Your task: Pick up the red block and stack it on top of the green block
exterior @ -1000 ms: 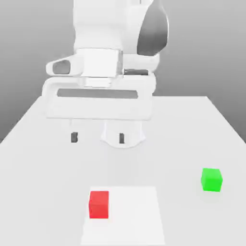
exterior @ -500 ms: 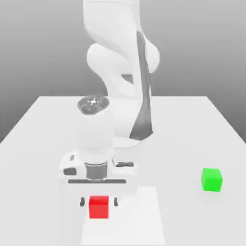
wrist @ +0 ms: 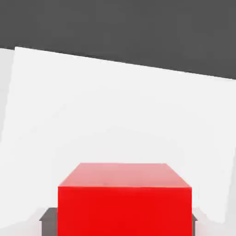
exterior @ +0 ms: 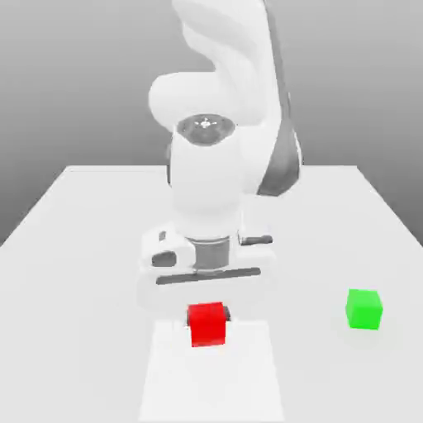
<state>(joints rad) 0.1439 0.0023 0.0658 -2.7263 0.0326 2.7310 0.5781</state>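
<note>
The red block (exterior: 207, 324) hangs just above the table, pinched between the fingers of my gripper (exterior: 207, 319), which is shut on it. In the hand view the red block (wrist: 124, 203) sits close up, a dark fingertip (wrist: 48, 215) showing at its side. The green block (exterior: 364, 309) rests on the table toward the exterior view's right, well apart from the gripper and the red cube. My white hand and wrist stand upright directly over the red block.
A brighter white square patch (exterior: 240, 380) marks the table (exterior: 74, 240) under and in front of the red block. The arm's bulky links (exterior: 227, 124) rise behind the hand. The table's front edge lies close below the patch.
The gripper came down around the red block, shut on it, and has carried it up and toward the exterior view's right. The green block has not moved.
</note>
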